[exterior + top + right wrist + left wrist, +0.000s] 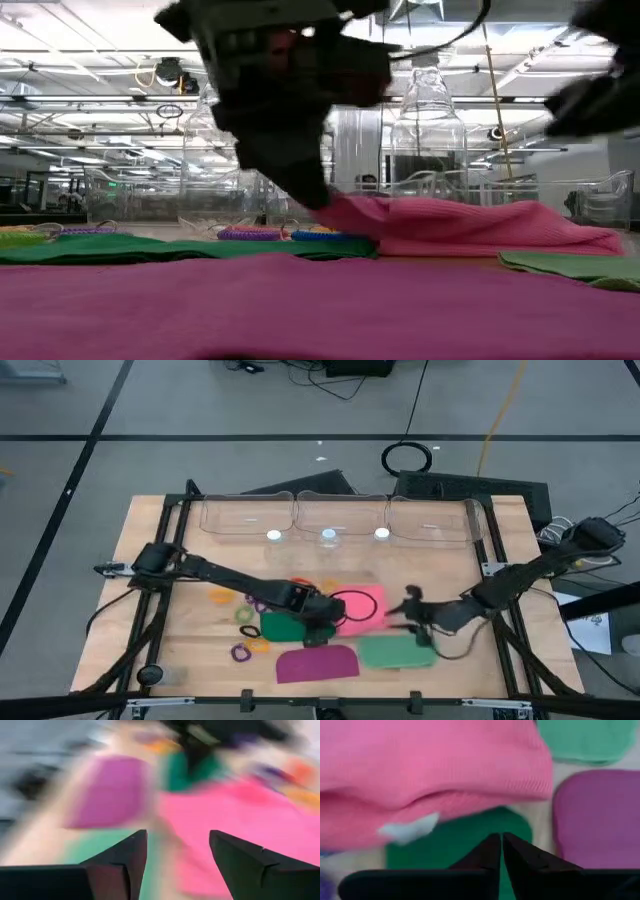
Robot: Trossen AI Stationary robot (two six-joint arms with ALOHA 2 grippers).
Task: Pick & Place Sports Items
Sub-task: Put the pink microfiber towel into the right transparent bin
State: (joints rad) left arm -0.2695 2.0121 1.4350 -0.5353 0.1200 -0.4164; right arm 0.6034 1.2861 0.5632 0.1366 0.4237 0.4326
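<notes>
The left end effector (pixel 325 612), fingers closed and empty, is just short of the pink piece (pixel 366 603); the right end effector (pixel 412 605), open, hovers beside it.

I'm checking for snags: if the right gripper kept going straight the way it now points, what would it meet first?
Most likely the pink piece: it lies straight past the open right gripper. The light green piece sits just off to one side. Depth is hard to judge here.

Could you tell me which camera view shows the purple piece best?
The high view: the purple piece lies whole at the table's near edge, its outline clear. The low view sees it only edge-on as a broad foreground band. The left wrist view catches one rounded part, and the right wrist view shows it blurred.
</notes>
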